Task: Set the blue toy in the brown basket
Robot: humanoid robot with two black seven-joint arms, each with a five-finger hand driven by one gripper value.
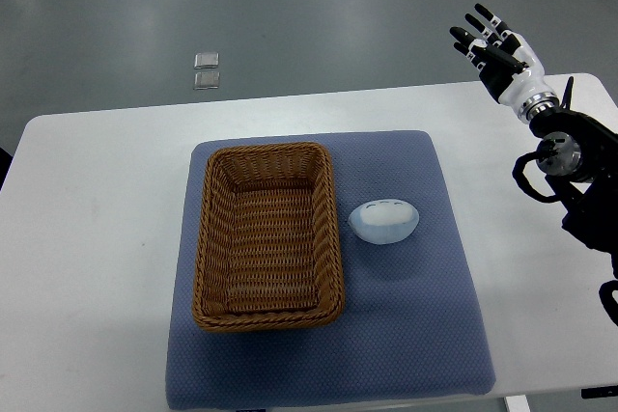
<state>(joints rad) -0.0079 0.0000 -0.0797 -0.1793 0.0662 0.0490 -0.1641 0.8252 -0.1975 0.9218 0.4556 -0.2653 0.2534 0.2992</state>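
The blue toy [384, 221] is a pale, rounded, shell-like piece lying on the blue mat [406, 335], just beside the right wall of the brown basket [268, 314] but not touching it. It looks light and probably smooth, so it may slip; I would grasp it from above across its narrower sides. The right hand [494, 50] hangs above the far right table [87, 238] corner, fingers spread, holding nothing, well apart from the toy. Nothing stands between toy and basket; only the basket wall must be cleared
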